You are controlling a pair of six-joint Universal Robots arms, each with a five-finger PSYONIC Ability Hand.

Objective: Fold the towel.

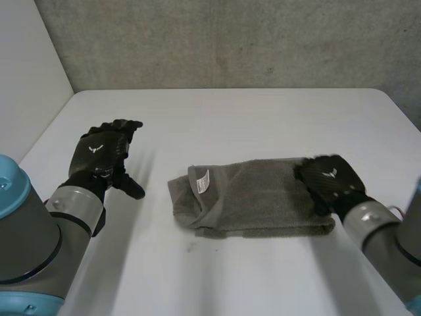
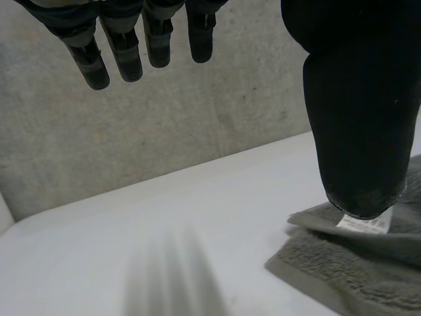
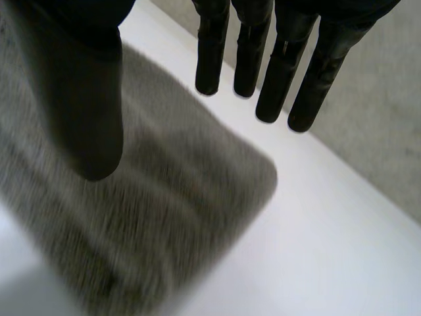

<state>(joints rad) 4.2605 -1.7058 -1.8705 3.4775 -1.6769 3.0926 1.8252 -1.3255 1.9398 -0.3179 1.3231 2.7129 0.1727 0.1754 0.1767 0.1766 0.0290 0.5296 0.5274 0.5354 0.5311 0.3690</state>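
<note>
Head view: grey towel on table, white tag at one end, print unreadable. Left hand lies apart from it, fingers relaxed. Right hand over the other end, fingers straight

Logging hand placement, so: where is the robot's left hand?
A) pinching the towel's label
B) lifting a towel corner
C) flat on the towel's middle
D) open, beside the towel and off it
D: the left hand, fingers straight, is over the bare table beside the towel, touching none of it.
</note>
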